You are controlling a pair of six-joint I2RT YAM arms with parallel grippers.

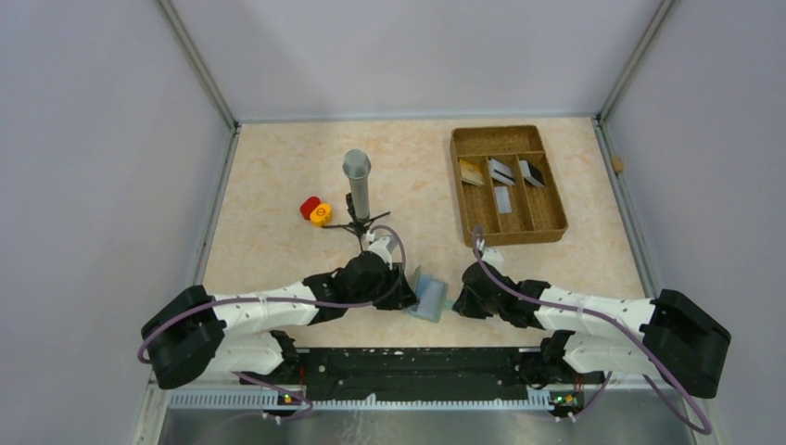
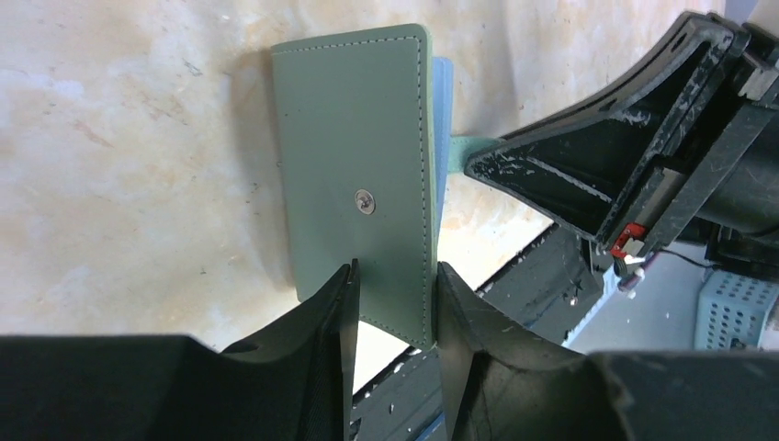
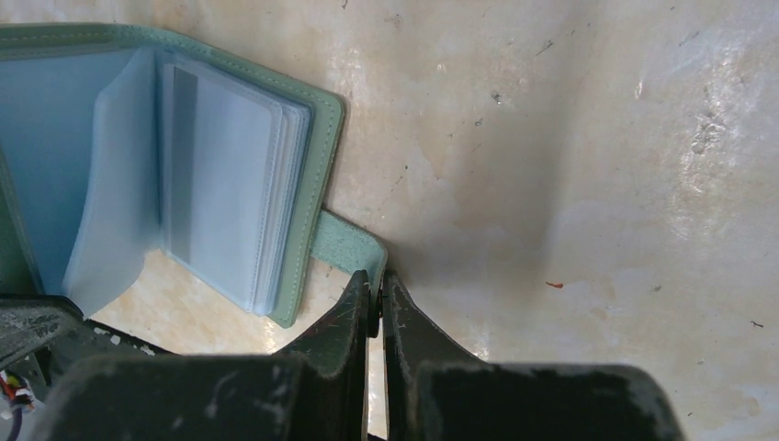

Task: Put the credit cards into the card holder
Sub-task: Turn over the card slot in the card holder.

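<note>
Card holder (image 1: 430,297) held open at table's near edge, betw both grippers.
L gripper (image 2: 395,303) has fingers either side of one cover, not clamped, R gripper (image 3: 378,299) pinches tab; long axis prob. near-far. Cards (image 1: 501,172) in brown tray (image 1: 553,221), beige table (image 1: 269,222), grey walls.

1 overhead, 2 close wrist views

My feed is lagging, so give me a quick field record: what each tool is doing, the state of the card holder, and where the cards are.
left tool: fingers either side of the card holder's green cover, at its near edge
right tool: shut on the closing tab
card holder: at the near table edge between the arms, partly open, light blue sleeves showing
credit cards: in the brown tray at far right, spread over its compartments
cards in card holder: at least one, in the sleeves
other items: grey tube on a stand, red and yellow caps
</note>
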